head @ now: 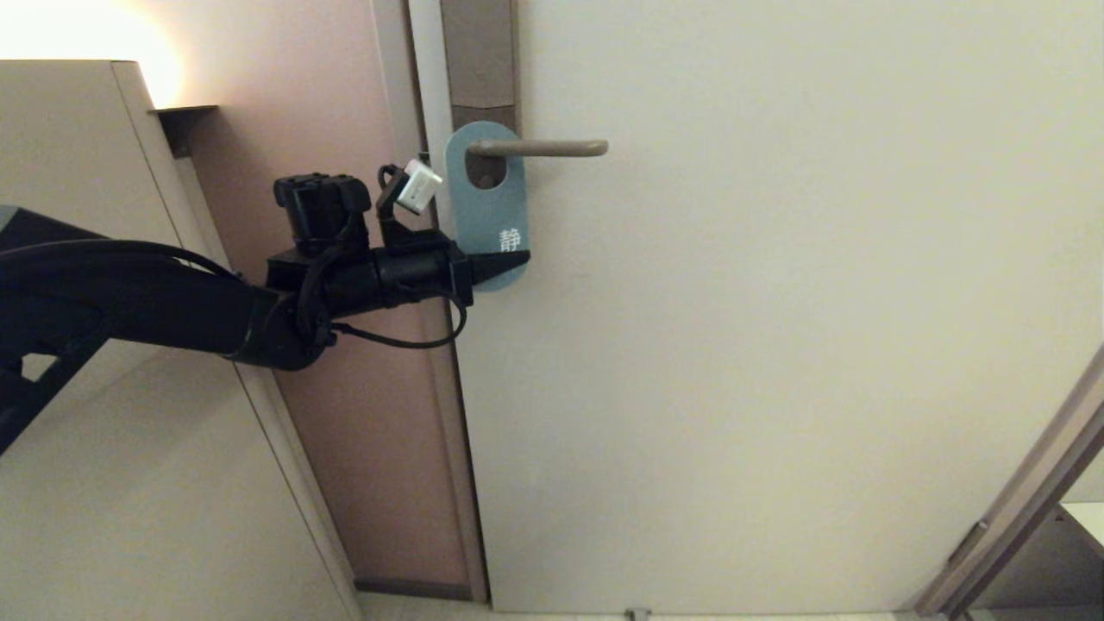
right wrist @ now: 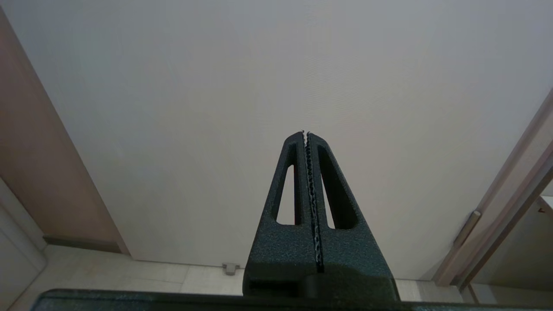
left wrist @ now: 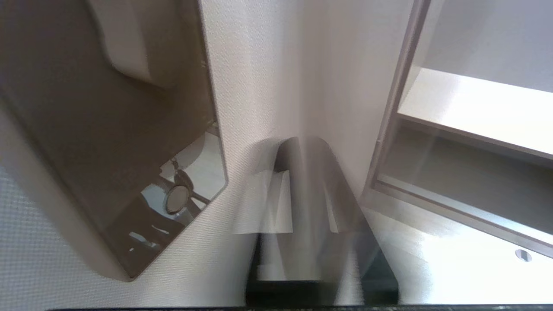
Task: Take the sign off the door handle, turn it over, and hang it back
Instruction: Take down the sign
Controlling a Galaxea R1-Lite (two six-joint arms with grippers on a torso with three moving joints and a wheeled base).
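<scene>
The sign [head: 487, 207] hangs blue face out, with white text, by its round hole on the door handle [head: 552, 148], a slim beige lever on a tall brown plate [head: 479, 60]. My left gripper [head: 516, 259] reaches in level from the left. Its dark fingers are closed over the sign's lower end, one finger lying across the blue face. In the left wrist view the gripper [left wrist: 302, 147] is smeared, with its fingers close together. My right gripper [right wrist: 306, 134] is shut on nothing, pointing at the bare door, away from the handle.
The pale door [head: 776, 345] fills most of the head view. A pinkish wall strip [head: 345, 388] and a beige cabinet [head: 78, 259] stand left of the door edge. Another door frame [head: 1018, 517] slants at the lower right. A small door stop [head: 636, 614] sits at the floor.
</scene>
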